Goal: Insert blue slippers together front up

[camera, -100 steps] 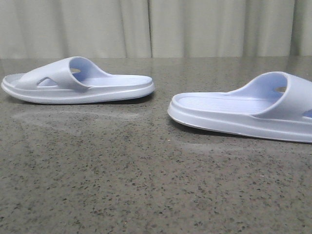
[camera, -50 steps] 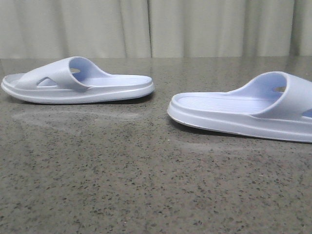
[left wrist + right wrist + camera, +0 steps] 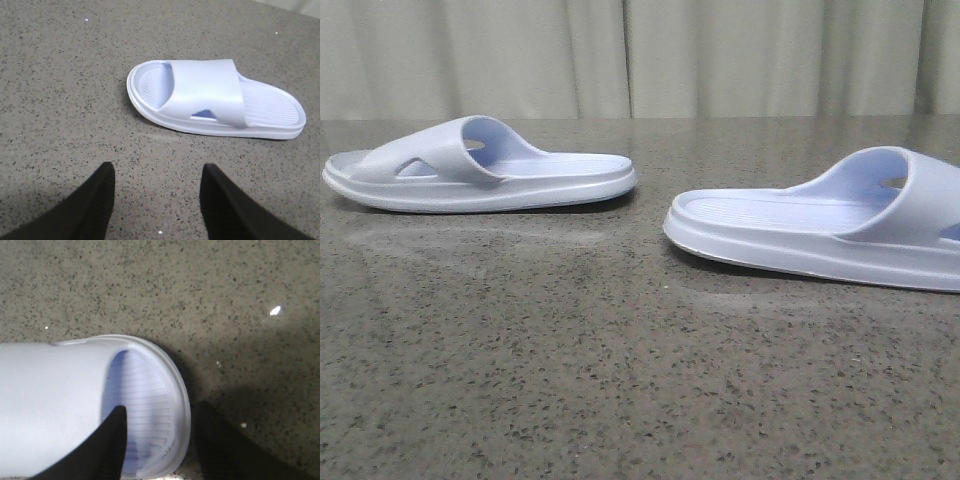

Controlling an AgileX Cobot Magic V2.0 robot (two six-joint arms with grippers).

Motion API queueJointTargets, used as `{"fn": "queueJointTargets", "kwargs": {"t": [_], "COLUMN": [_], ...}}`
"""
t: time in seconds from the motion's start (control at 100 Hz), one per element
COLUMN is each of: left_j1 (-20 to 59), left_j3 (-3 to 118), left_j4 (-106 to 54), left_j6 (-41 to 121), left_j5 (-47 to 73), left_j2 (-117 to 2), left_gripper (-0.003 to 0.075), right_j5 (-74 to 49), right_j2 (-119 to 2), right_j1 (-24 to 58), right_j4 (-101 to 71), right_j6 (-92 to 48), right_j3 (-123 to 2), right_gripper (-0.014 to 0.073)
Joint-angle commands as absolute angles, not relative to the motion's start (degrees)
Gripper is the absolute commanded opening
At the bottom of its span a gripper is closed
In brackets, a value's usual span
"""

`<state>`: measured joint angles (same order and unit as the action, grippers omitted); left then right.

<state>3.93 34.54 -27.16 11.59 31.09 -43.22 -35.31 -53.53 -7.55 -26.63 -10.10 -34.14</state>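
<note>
Two pale blue slippers lie sole down on the table. One slipper point(image 3: 480, 170) is at the far left, the other point(image 3: 820, 235) at the right, nearer and cut off by the frame edge. Neither gripper shows in the front view. In the left wrist view my left gripper point(image 3: 157, 168) is open and empty over bare table, short of the left slipper point(image 3: 210, 95). In the right wrist view my right gripper point(image 3: 161, 409) is open and straddles the end rim of the right slipper point(image 3: 50, 390): one finger point(image 3: 112, 440) is over the ribbed footbed, the other is outside the rim.
The speckled grey stone table point(image 3: 620, 380) runs across the whole front view. A pale curtain point(image 3: 720, 50) hangs behind its far edge. A gap of bare table separates the two slippers.
</note>
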Motion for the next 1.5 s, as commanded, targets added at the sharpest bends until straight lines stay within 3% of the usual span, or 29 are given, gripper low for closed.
{"fn": "queueJointTargets", "kwargs": {"t": [0.0,0.46,0.86,0.94,1.08,1.49], "left_j1": [3.89,3.89,3.89,3.89,3.89,3.89], "left_j3": [36.57,36.57,36.57,36.57,36.57,42.11], "left_j4": [-29.05,-29.16,-29.21,-29.44,-29.84,-32.08], "left_j6": [12.05,12.26,12.26,12.26,12.26,12.66], "left_j5": [27.59,27.19,27.1,27.1,27.21,26.99], "left_j2": [-44.08,-44.59,-44.59,-44.59,-44.59,-53.58], "left_gripper": [0.0342,0.0341,0.0342,0.0342,0.0341,0.034], "right_j5": [-32.59,-32.94,-36.58,-36.9,-37.51,-37.9], "right_j2": [-54.81,-60.65,-63.45,-63.53,-63.53,-63.53], "right_j1": [-7.88,-10.19,-10.19,-10.19,-10.19,-10.19], "right_j4": [-27.07,-26.84,-37.49,-37.49,-37.49,-37.53], "right_j6": [-11.41,-15.08,-27.19,-27.29,-27.35,-27.35], "right_j3": [-36.04,-36.19,-36.24,-36.24,-36.24,-39.3], "right_gripper": [0.0267,0.0267,0.0262,0.019,-0.0109,-0.0102]}}
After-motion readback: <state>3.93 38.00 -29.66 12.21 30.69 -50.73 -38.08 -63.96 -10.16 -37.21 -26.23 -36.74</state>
